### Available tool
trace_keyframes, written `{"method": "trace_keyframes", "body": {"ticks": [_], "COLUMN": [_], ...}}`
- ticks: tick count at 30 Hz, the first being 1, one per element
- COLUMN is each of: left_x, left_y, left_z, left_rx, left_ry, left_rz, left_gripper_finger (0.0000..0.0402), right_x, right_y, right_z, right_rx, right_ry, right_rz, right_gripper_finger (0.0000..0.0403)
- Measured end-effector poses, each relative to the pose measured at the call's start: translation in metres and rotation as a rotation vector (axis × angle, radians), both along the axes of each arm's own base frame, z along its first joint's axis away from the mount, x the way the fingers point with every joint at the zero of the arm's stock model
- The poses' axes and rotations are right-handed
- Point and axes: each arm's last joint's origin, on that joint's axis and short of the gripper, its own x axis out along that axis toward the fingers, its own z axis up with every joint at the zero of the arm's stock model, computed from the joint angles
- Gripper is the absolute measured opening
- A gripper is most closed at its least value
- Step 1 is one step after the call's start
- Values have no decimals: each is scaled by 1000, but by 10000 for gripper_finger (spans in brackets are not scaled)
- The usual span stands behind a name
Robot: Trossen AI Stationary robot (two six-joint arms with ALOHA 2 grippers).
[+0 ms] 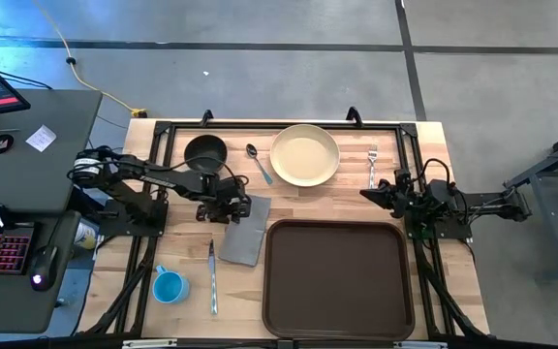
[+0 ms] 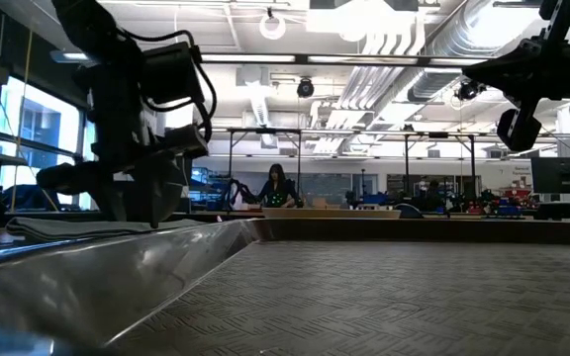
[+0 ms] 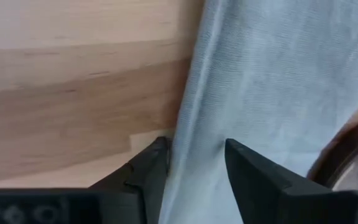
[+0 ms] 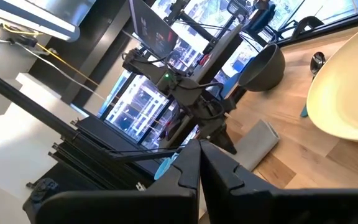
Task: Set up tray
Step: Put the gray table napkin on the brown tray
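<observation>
The left pincer (image 1: 232, 207) sits low over the near-left edge of the grey folded cloth napkin (image 1: 245, 233) on the pale wooden tabletop (image 1: 289, 204). In the left wrist view its two dark fingers (image 3: 253, 180) stand spread, one on either side of the napkin's folded edge, not yet pressed onto it. To do this step well, I judge the fingers should drop until both tips straddle all the cloth layers at that edge, then close firmly, so the fold lifts as one piece and does not fan open. The lift should go straight up before any sideways travel, as the napkin's far edge lies just beside the tray rim and could drag against it.

The large dark brown rectangular tray (image 1: 337, 279), with rounded corners and a low rim, lies flat at the near middle of the tabletop, empty. In the high view it sits at about four o'clock from the left pincer, just past the napkin. The right pincer (image 1: 366, 194) hovers with its fingers pressed together and holding nothing; the tray is at roughly seven o'clock from it, near but apart.

A cream round plate (image 1: 304, 154) lies at twelve o'clock of the tray.
</observation>
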Motion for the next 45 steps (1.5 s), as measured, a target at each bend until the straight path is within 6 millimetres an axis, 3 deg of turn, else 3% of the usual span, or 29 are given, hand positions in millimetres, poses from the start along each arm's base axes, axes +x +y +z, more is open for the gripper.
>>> {"method": "trace_keyframes", "body": {"ticks": [7,21,24,29,36,40,45], "left_x": [6,11,10,9,9,7,2], "left_y": [1,2,2,2,2,2,4], "left_z": [1,-13,-13,-14,-14,-4,12], "left_rx": [-15,16,24,54,75,93,170], "left_ry": [-79,-36,-33,-33,-44,-90,-136], "left_rz": [-27,-49,-68,-108,-152,-181,-198], "left_gripper_finger": [170,162,132,29,52,25,28], "right_x": [0,0,0,0,0,0,0], "right_y": [0,-1,-1,-1,-1,-1,-1], "right_z": [0,0,0,0,1,2,2], "right_rx": [0,26,26,27,29,28,61], "right_ry": [3,-3,-3,-3,-18,-26,-33], "right_rz": [-10,-31,-32,-32,-22,-16,-11], "right_gripper_finger": [0,0,0,0,0,0,0]}}
